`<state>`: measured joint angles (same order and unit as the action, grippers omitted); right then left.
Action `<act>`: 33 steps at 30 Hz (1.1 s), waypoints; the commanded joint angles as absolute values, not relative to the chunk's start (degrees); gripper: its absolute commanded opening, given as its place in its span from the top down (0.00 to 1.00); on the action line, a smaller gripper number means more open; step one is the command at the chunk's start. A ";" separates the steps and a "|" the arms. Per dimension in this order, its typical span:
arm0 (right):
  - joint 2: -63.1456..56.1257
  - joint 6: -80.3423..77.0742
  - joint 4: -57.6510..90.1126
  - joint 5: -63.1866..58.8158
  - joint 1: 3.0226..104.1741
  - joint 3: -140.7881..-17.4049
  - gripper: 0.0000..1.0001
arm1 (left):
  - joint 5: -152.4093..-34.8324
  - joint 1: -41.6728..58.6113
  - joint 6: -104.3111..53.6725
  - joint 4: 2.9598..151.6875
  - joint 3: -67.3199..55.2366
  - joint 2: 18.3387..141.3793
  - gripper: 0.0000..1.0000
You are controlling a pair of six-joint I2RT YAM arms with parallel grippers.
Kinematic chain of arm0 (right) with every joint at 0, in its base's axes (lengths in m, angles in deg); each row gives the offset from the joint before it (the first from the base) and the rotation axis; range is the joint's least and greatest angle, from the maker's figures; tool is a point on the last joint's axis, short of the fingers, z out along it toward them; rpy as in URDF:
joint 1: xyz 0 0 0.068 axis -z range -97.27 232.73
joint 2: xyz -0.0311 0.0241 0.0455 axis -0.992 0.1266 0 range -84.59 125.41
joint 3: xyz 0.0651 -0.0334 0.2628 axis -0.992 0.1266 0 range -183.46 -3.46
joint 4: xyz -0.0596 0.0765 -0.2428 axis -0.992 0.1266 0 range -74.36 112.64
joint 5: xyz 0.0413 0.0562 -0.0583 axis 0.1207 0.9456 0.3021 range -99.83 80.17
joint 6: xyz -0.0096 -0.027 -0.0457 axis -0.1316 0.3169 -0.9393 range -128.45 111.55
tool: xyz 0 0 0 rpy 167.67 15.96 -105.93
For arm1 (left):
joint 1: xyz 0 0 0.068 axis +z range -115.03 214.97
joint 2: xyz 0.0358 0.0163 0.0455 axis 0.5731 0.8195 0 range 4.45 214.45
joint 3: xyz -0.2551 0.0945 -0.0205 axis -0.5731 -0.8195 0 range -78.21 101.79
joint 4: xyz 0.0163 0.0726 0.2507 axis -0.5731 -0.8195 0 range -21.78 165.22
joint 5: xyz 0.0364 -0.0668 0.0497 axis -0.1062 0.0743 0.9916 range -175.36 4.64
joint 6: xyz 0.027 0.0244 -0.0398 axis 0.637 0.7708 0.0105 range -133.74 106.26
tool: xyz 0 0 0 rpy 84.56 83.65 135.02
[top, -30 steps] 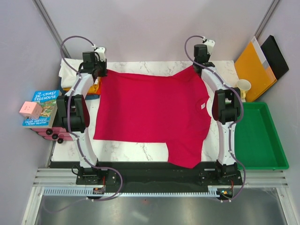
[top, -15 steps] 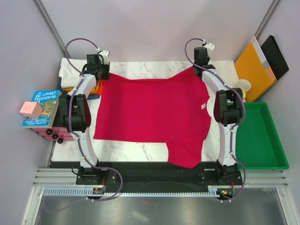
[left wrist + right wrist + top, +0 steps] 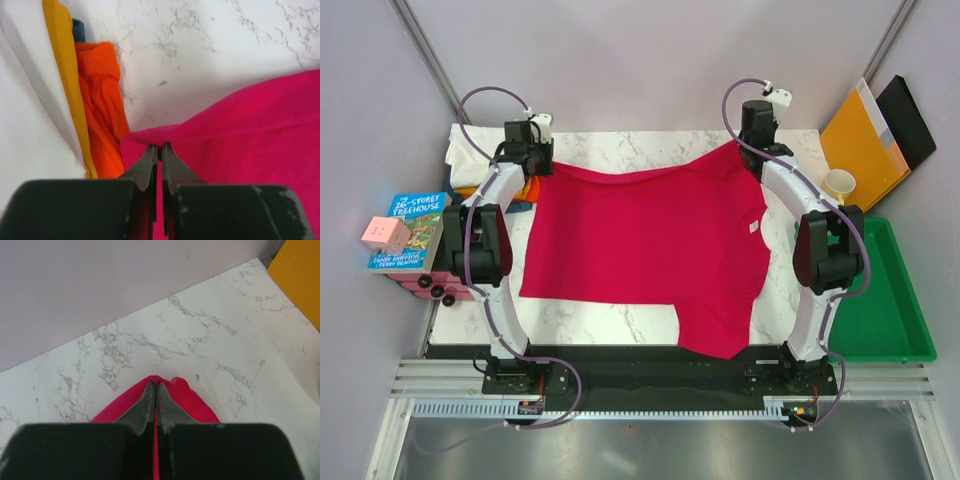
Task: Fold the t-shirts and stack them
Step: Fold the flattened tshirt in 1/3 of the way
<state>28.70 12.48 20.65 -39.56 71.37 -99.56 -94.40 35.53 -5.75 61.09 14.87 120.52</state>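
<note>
- Red t-shirt [image 3: 640, 255] lies spread across the marble table [image 3: 620, 322], and its far edge curves between the two corners I hold.
- My left gripper [image 3: 160, 148] is clamped on the far-left corner, with red cloth pinched between the closed jaws.
- My right gripper [image 3: 155, 386] pinches the far-right corner the same way, near the back wall.
- Just left of my left gripper is a pile: white t-shirt [image 3: 25, 125], yellow-orange t-shirt [image 3: 65, 75], orange t-shirt [image 3: 102, 100], dark blue t-shirt [image 3: 78, 31].
- Green tray [image 3: 890, 300] sits on the table's right side.
</note>
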 commanded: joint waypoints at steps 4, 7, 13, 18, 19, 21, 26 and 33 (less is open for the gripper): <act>19.66 15.45 18.27 -40.76 71.12 -89.96 1.00 | -92.57 35.58 -5.57 63.53 10.13 113.97 0.98; 17.81 16.51 18.36 -41.90 71.12 -85.48 1.00 | -91.87 35.67 -5.13 63.79 9.24 113.79 0.98; 11.92 17.83 18.27 -42.79 71.56 -77.56 1.00 | -90.55 35.67 -5.04 63.71 8.80 113.44 0.98; 9.10 18.18 18.88 -42.70 72.18 -73.96 1.00 | -90.11 35.67 -4.69 63.44 8.98 113.09 0.98; 8.14 18.44 19.06 -42.78 72.27 -73.60 1.00 | -90.02 35.67 -4.51 63.18 8.98 113.09 0.98; 7.08 18.71 19.50 -42.78 72.44 -72.20 1.00 | -89.84 35.67 -4.69 63.00 8.89 112.74 0.98; 3.04 19.94 21.52 -41.82 72.44 -70.26 1.00 | -89.93 35.93 -4.51 62.47 8.01 111.68 0.98; 0.05 23.36 23.63 -39.18 72.35 -63.16 1.00 | -88.79 36.64 -4.16 62.74 5.73 111.94 0.98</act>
<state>2.43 20.37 22.47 -39.76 72.11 -67.34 -90.44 35.74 -5.71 61.61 7.15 114.56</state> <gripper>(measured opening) 0.010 0.037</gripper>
